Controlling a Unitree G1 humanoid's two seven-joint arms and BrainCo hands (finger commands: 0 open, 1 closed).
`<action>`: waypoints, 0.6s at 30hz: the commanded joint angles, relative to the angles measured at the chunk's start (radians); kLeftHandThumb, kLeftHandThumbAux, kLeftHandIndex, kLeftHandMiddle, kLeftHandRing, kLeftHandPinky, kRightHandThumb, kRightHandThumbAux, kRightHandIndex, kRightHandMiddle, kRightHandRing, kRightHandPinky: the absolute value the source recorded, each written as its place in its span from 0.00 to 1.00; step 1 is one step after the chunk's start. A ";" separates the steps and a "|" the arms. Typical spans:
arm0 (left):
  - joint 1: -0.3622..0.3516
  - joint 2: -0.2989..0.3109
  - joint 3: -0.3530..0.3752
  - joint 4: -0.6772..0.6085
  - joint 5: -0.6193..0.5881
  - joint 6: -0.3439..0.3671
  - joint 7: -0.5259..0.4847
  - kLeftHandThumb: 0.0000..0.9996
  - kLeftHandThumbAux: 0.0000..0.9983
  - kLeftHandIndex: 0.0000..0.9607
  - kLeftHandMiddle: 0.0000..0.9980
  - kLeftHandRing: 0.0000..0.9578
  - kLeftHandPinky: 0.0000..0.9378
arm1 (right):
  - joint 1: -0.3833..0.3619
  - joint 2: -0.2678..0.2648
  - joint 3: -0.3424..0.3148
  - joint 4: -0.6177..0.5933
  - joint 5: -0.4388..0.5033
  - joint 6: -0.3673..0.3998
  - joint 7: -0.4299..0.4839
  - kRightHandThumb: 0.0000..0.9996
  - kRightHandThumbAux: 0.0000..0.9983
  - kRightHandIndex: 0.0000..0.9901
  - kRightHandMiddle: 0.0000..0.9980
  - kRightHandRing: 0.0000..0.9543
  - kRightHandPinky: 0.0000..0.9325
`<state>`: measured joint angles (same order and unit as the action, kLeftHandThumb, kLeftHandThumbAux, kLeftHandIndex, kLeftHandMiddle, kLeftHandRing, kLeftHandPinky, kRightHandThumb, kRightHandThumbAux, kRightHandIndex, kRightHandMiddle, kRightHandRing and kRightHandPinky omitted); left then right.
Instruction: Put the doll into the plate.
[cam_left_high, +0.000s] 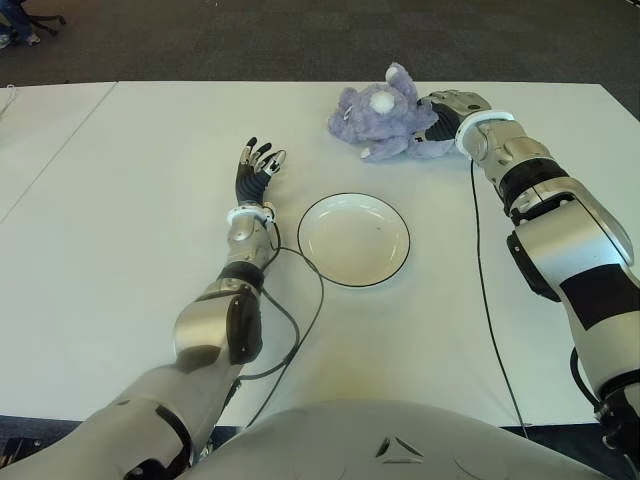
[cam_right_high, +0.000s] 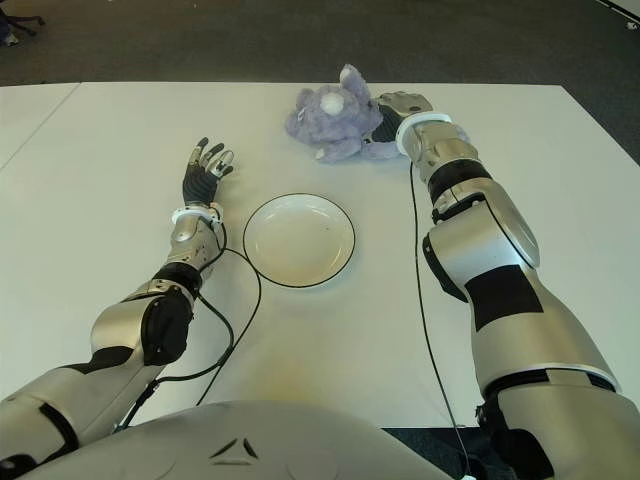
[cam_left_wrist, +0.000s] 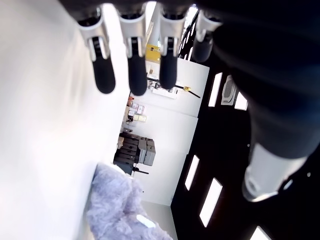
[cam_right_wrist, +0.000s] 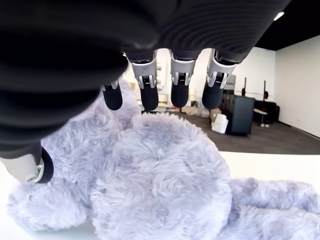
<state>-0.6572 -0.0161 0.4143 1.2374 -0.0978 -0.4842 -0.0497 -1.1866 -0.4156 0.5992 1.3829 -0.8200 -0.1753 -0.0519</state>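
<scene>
White table (cam_left_high: 120, 250) against dark grey carpet (cam_left_high: 300, 40); white walls (cam_right_wrist: 300, 85), black ceiling.

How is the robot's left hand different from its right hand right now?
The left hand shows left of the plate, fingers spread, holding nothing. The right hand is stretched farther out, right up against the doll.

In the right wrist view its fingers arch over the doll's fur but have not closed; the left hand's fingers have only air beneath them.

Both are open, above the same white table.
</scene>
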 joint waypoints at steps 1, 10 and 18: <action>0.164 -0.038 0.022 0.124 -0.021 0.170 0.001 0.02 0.70 0.08 0.20 0.24 0.27 | 0.002 0.020 -0.013 0.014 0.009 -0.005 -0.002 0.43 0.44 0.00 0.00 0.00 0.00; 0.164 -0.040 0.023 0.124 -0.020 0.166 0.001 0.02 0.71 0.08 0.20 0.24 0.27 | 0.015 0.041 -0.052 0.013 0.034 -0.008 -0.003 0.43 0.45 0.00 0.00 0.00 0.00; 0.165 -0.041 0.025 0.124 -0.023 0.167 -0.005 0.01 0.70 0.08 0.20 0.23 0.26 | 0.055 0.047 -0.076 0.013 0.047 -0.016 -0.019 0.39 0.46 0.00 0.00 0.00 0.05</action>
<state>-0.6580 -0.0169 0.4169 1.2374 -0.0982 -0.4841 -0.0500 -1.1794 -0.3808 0.5374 1.3848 -0.7903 -0.1787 -0.0581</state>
